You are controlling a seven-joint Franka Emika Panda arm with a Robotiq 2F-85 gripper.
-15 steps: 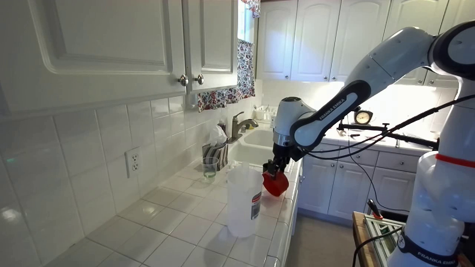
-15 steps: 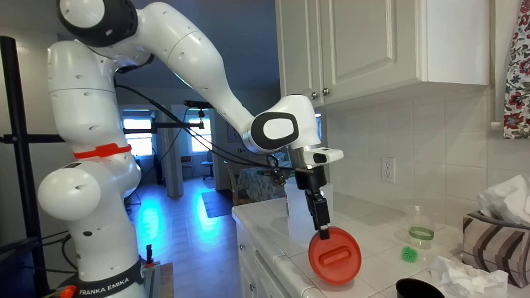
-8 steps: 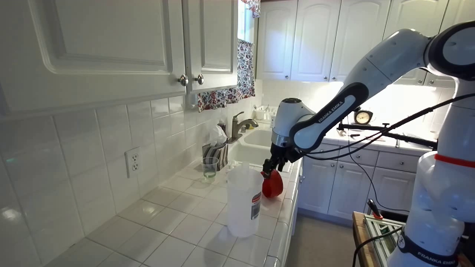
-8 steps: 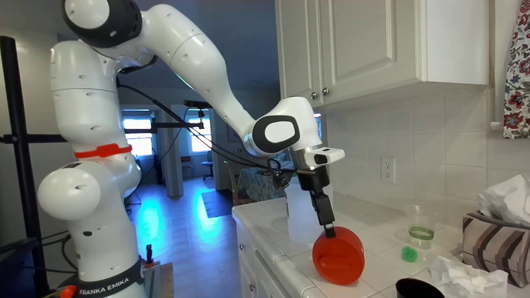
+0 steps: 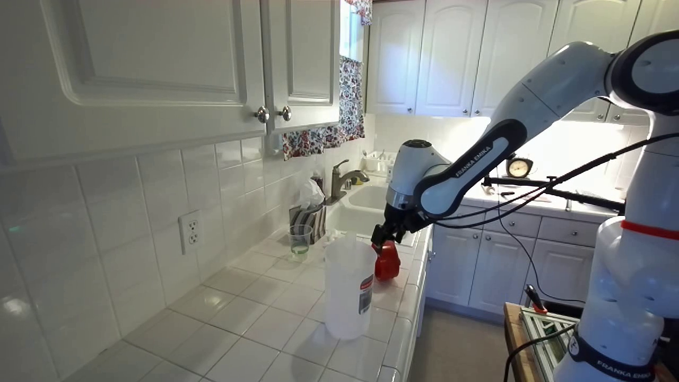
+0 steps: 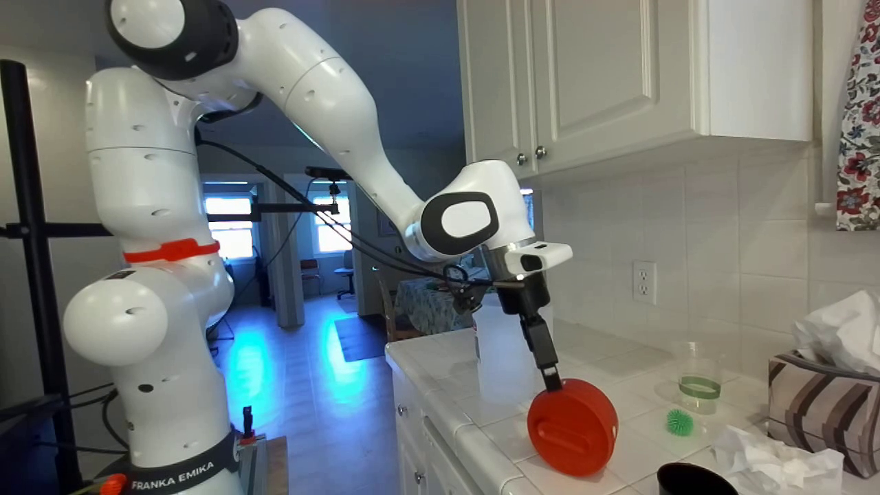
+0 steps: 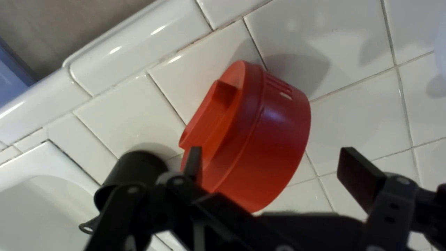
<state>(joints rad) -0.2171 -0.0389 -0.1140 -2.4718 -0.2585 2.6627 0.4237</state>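
Observation:
A round red lid (image 7: pixel 258 146) with a raised grip bar on its face appears to stand tilted on edge on the white tiled counter (image 7: pixel 359 115). My gripper (image 7: pixel 271 155) is open wide over it. In the wrist view, the left finger (image 7: pixel 193 162) overlaps the lid's face; whether they touch I cannot tell. A broad gap separates the right finger (image 7: pixel 359 174) from the lid's rim side. Both exterior views show the lid (image 6: pixel 573 427) just under the fingertips. Beside it stands a translucent white pitcher (image 5: pixel 347 297) with no lid on top.
A black cup (image 7: pixel 139 170) stands between the lid and the sink (image 7: pixel 38 209). Farther along are a green spiky ball (image 6: pixel 680 422), a clear cup (image 6: pixel 699 388), crumpled tissue (image 6: pixel 777 464) and a striped tissue box (image 6: pixel 825 412). The counter's rounded edge (image 7: pixel 139 45) runs close to the lid.
The gripper's fingers have spread apart and released the lid. The lid has turned, tipping its face, and shifted slightly; the wrist has tilted a little.

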